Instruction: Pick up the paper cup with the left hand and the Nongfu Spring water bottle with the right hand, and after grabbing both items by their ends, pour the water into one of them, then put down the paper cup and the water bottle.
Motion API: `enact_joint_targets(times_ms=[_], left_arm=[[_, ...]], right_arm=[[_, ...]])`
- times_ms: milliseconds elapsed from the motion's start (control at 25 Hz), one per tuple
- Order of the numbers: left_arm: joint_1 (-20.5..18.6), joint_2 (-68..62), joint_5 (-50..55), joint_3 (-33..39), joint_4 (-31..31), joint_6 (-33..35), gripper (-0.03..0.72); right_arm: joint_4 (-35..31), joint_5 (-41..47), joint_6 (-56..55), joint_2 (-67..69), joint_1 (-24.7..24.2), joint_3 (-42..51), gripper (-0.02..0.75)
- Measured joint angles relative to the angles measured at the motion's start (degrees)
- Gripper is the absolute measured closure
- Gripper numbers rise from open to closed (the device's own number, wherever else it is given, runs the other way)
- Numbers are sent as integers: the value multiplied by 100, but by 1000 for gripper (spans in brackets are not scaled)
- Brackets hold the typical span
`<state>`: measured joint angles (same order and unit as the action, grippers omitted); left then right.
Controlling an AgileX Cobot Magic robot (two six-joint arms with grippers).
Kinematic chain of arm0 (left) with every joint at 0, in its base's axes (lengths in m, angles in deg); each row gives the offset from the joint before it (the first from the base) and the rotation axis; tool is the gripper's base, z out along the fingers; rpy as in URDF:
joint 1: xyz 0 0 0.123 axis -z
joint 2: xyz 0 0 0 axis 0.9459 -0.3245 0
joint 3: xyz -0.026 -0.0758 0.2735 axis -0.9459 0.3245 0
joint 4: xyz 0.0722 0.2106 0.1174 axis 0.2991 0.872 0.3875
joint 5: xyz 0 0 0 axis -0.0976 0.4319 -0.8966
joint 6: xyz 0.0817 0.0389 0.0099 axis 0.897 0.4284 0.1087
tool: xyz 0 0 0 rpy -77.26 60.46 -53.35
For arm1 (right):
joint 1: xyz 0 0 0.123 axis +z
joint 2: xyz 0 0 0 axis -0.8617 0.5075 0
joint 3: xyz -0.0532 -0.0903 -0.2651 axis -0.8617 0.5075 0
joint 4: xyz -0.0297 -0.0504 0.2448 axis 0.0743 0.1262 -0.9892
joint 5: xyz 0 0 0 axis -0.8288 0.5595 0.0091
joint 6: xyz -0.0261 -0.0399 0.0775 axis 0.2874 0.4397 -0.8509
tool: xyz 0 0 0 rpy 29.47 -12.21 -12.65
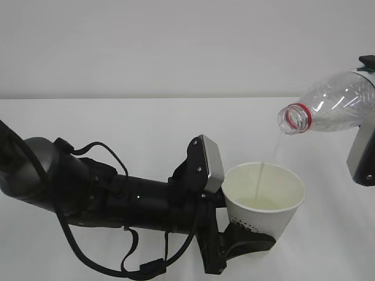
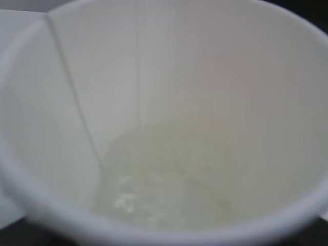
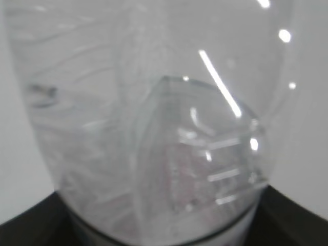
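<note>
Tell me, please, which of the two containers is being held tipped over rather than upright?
The clear water bottle with the red neck ring, at the right: it lies nearly level, mouth down-left, sending a thin stream into the white paper cup, which stands upright, mouth up.

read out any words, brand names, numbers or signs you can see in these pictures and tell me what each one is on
No text can be read in any view.
Paper cup: only the plain dotted wall and cream inside show; no print faces the cameras.
Water bottle: only clear ribbed plastic, the red neck ring and the edge of its green and white label show; the rest of the label is out of view.
Left gripper and right gripper: no markings visible.
</note>
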<state>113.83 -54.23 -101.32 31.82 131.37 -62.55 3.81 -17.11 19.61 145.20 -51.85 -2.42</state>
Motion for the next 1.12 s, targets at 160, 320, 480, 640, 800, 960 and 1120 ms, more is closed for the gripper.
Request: enact_joint_targets(times_ms=[160,320,480,640,800,960,1120], left_arm=[[0,0,0,0,0,0,171],[0,0,0,0,0,0,171],[0,0,0,0,0,0,164],[0,0,0,0,0,0,171],[0,0,0,0,0,0,171],[0,0,0,0,0,0,171],[0,0,0,0,0,0,171]], right_arm=[[0,0,0,0,0,0,223],[0,0,0,0,0,0,223],[0,0,0,0,0,0,223],[0,0,0,0,0,0,223],[0,0,0,0,0,0,223],[0,0,0,0,0,0,223],[0,0,0,0,0,0,223]])
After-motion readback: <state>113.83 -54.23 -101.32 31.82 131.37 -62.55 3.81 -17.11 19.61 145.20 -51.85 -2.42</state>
